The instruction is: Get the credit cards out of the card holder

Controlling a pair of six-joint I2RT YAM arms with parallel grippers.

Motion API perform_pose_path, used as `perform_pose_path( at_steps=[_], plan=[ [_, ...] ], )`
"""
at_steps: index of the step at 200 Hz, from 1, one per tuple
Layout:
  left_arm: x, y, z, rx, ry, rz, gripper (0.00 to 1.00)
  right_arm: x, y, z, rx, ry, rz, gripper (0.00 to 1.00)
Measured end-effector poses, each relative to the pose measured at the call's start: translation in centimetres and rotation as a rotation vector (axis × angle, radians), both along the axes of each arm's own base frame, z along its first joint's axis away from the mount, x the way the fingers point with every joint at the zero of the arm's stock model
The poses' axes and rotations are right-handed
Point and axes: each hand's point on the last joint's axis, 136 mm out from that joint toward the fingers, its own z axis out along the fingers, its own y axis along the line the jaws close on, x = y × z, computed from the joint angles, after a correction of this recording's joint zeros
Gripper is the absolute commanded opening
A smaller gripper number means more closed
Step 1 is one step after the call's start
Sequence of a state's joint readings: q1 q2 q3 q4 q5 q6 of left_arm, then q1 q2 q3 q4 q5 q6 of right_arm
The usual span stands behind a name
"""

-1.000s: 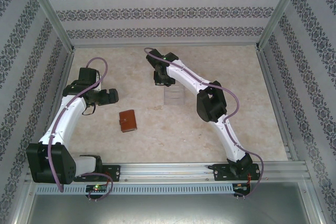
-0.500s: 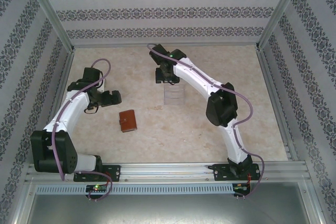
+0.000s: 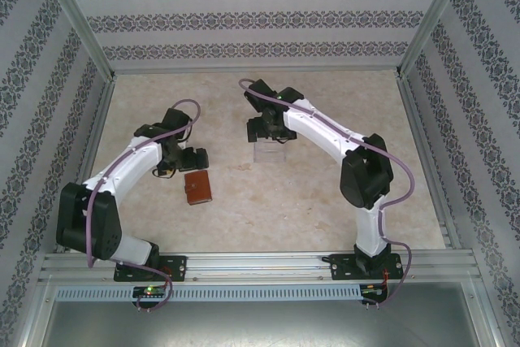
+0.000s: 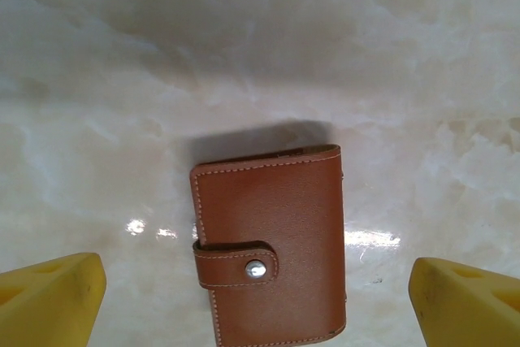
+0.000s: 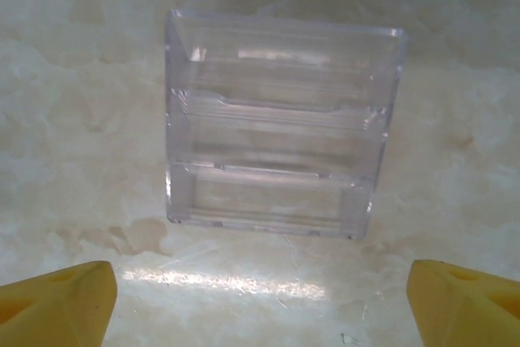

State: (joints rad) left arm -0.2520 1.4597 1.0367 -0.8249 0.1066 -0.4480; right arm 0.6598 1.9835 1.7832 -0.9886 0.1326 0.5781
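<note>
The card holder (image 3: 197, 188) is a reddish-brown leather folder lying flat on the table, snapped shut by a tab with a silver stud. In the left wrist view the card holder (image 4: 272, 241) lies between and below my yellow fingertips (image 4: 53, 298). My left gripper (image 3: 195, 164) hovers just behind it, open, holding nothing; it is seen again in its own view (image 4: 258, 305). My right gripper (image 3: 268, 134) hangs open over the clear plastic tray (image 3: 271, 152), nothing between its fingers (image 5: 467, 302). The credit cards are hidden from view.
The clear tray (image 5: 280, 123) has stepped slots and looks empty. Aluminium posts and patterned walls (image 3: 455, 79) close in the marble-look table (image 3: 325, 193) on three sides. The arm bases stand on the rail (image 3: 260, 264) at the near edge.
My left arm has swung right and nearer, bringing its gripper close to the card holder. My right gripper has opened wide and shifted slightly right, over the clear tray.
</note>
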Motion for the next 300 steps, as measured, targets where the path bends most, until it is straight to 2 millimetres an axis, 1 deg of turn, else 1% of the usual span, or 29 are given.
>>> perform_pose_path(
  at_steps=[41, 87, 109, 142, 165, 214, 237, 264, 300],
  plan=[
    [-1.7, -1.1, -2.5, 0.02, 0.087, 0.04, 0.98, -0.9, -1.3, 0.5, 0.018, 0.0, 0.0, 0.98],
    [-3.6, -1.3, -5.0, 0.077, 0.169, 0.082, 1.0, -1.4, -2.4, 0.9, 0.031, -0.009, 0.0, 0.98],
    [-4.0, -1.1, -5.9, 0.088, 0.188, 0.109, 1.0, -1.6, -2.7, 0.8, 0.033, -0.001, 0.0, 0.98],
    [-3.7, -1.8, -6.7, 0.084, 0.187, 0.116, 0.97, -2.0, -2.8, 0.1, 0.028, 0.016, 0.004, 0.98],
    [-3.9, -2.0, -7.6, 0.096, 0.214, 0.112, 0.97, -2.1, -2.8, 0.0, 0.029, 0.02, 0.005, 0.98],
    [-3.7, -2.2, -7.7, 0.097, 0.214, 0.107, 0.94, -1.9, -3.3, -0.2, 0.027, 0.024, -0.007, 0.98],
    [-3.6, -2.4, -7.6, 0.099, 0.215, 0.1, 0.89, -1.9, -3.3, -0.2, 0.026, 0.024, -0.007, 0.98],
    [-3.5, -2.6, -7.5, 0.1, 0.213, 0.092, 0.86, -1.9, -3.3, -0.2, 0.025, 0.024, -0.004, 0.97],
    [-3.0, -3.2, -7.2, 0.096, 0.196, 0.067, 0.8, -2.0, -3.4, -0.2, 0.023, 0.025, 0.001, 0.98]
  ],
)
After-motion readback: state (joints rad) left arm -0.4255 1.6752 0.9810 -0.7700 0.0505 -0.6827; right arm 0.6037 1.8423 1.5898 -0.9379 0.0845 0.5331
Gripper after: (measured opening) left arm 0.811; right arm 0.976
